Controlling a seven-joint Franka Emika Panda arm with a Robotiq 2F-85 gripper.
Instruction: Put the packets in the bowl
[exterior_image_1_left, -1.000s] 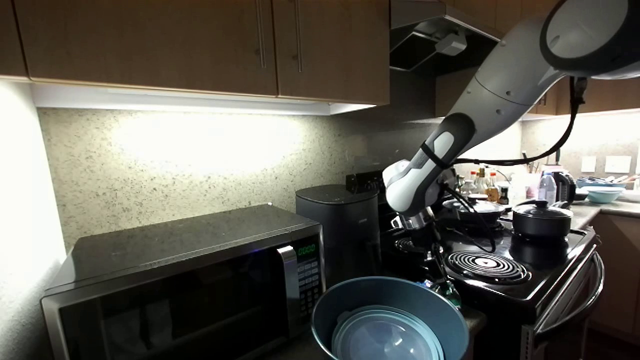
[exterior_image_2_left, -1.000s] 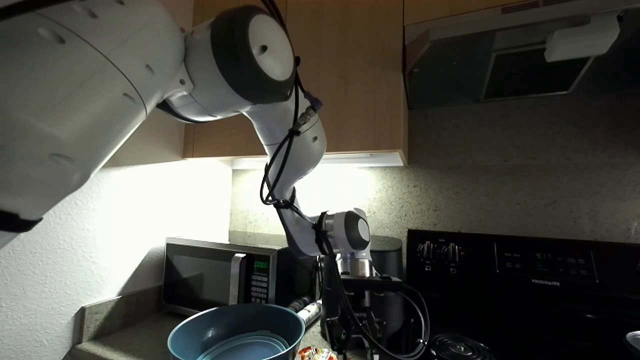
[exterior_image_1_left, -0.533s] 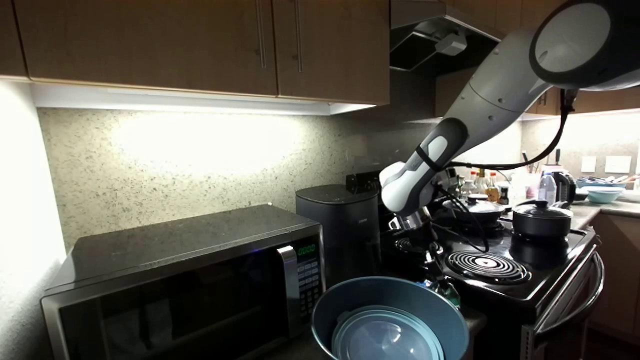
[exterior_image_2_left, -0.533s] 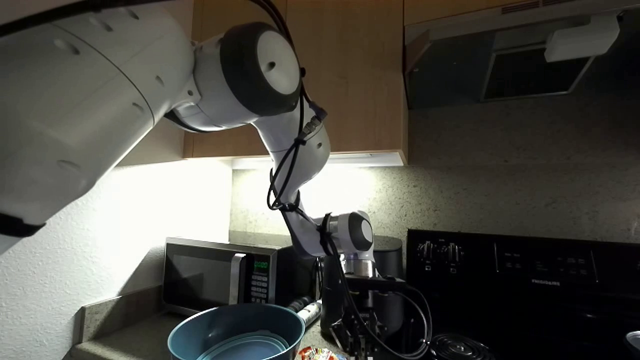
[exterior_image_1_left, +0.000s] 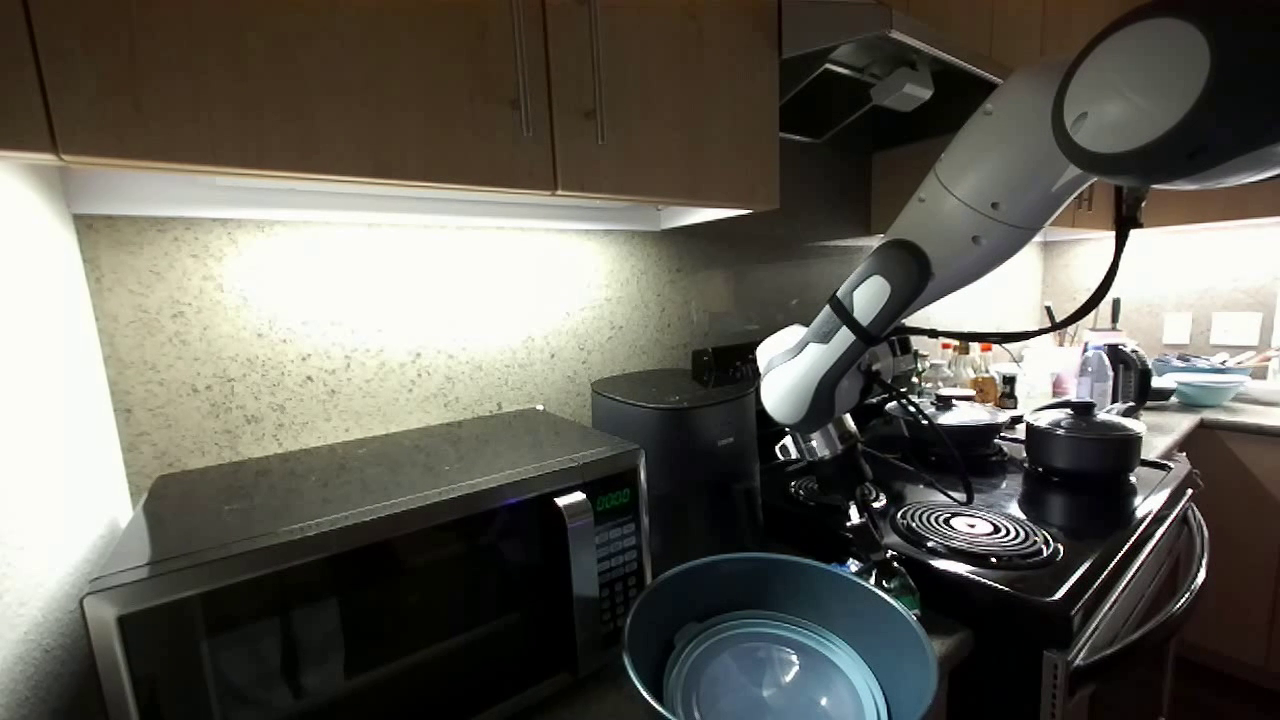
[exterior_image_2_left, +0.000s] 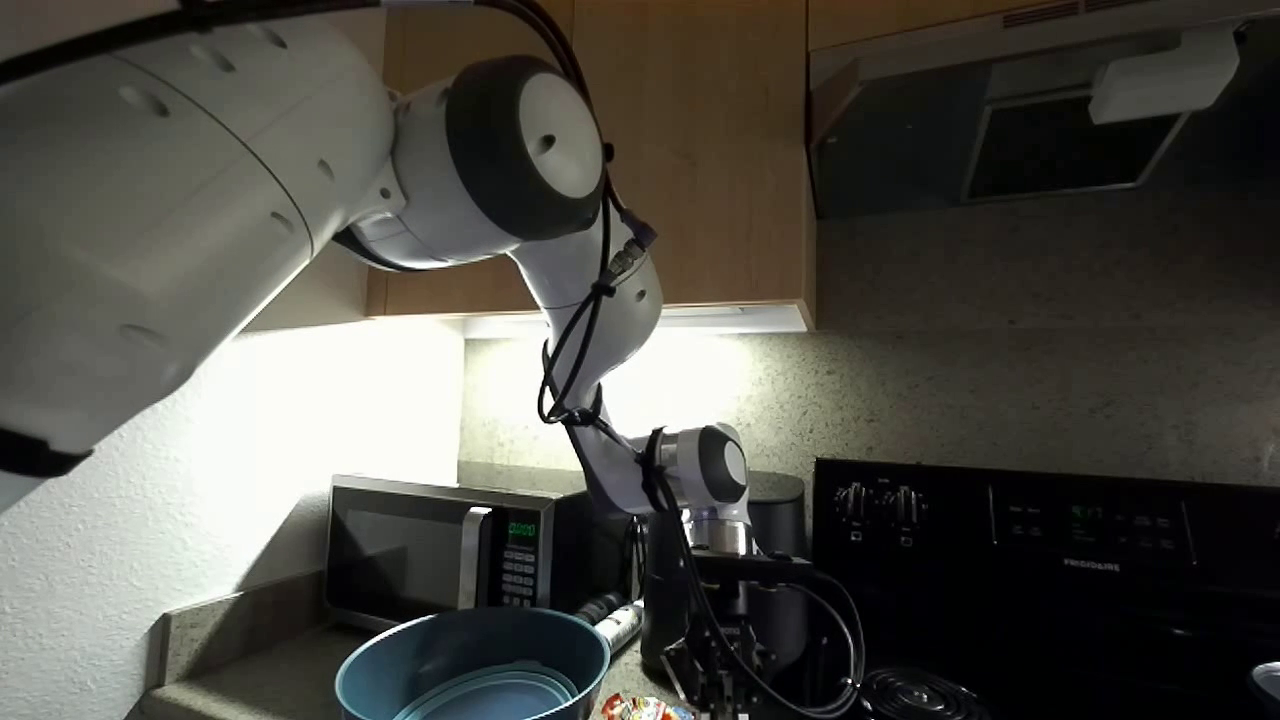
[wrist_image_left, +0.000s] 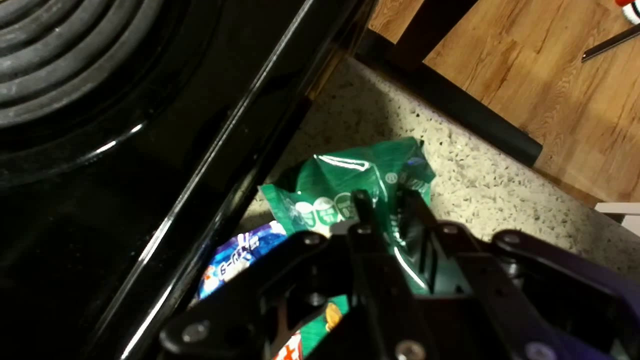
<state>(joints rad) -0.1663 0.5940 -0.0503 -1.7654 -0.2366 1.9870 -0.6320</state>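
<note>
A crinkly green packet (wrist_image_left: 340, 175) lies on the speckled counter in the wrist view, and its edge shows in an exterior view (exterior_image_1_left: 908, 592). My gripper (wrist_image_left: 387, 202) points down with its fingers close together and the packet's film bunched between them. An orange-red packet (exterior_image_2_left: 640, 708) lies between the bowl and the gripper in an exterior view. A blue-purple packet (wrist_image_left: 245, 257) pokes out beside the green one. The large blue-grey bowl (exterior_image_1_left: 760, 583) stands beside the gripper, with pale blue round lids or dishes inside; it also shows in an exterior view (exterior_image_2_left: 430, 645).
The black stove edge (wrist_image_left: 215, 165) runs close beside the packets, with a coil burner (exterior_image_1_left: 975, 530) on top. A microwave (exterior_image_1_left: 380, 560) and a dark tall appliance (exterior_image_1_left: 680, 470) stand behind the bowl. A dark pot (exterior_image_1_left: 1085, 440) sits on the stove. The counter edge drops to the floor.
The gripper's fingers have come together on the green packet. The arm has lowered slightly, mostly in the first half second. The orange-red packet has shifted a little toward the gripper.
</note>
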